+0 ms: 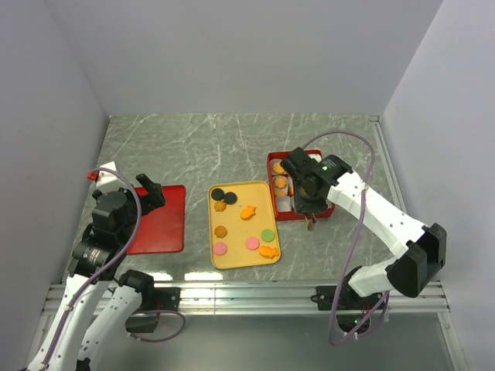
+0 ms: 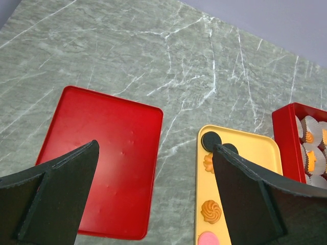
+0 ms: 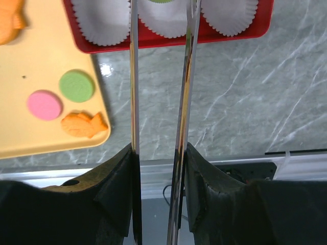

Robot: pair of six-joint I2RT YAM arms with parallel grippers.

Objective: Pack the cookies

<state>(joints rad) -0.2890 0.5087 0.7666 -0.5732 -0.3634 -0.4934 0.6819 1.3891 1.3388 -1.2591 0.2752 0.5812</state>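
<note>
Several cookies lie on the yellow tray (image 1: 232,261): two black rounds (image 1: 219,195), brown swirls, two orange fish (image 1: 247,212), two pink rounds and a green round (image 1: 267,235). My right gripper (image 1: 309,202) (image 3: 159,150) is shut on metal tongs (image 3: 134,76), whose blades reach over the near row of white paper cups in the red box (image 3: 173,38). A green cookie (image 3: 163,1) shows between the blade tips at the middle cup; I cannot tell whether the tongs grip it. My left gripper (image 1: 147,197) (image 2: 156,148) is open and empty above the red lid (image 2: 102,153).
The red box (image 1: 272,158) stands right of the yellow tray; its far cups hold orange cookies (image 2: 309,137). The red lid (image 1: 158,220) lies flat left of the tray. A metal rail (image 1: 247,290) runs along the table's near edge. Walls close in on three sides.
</note>
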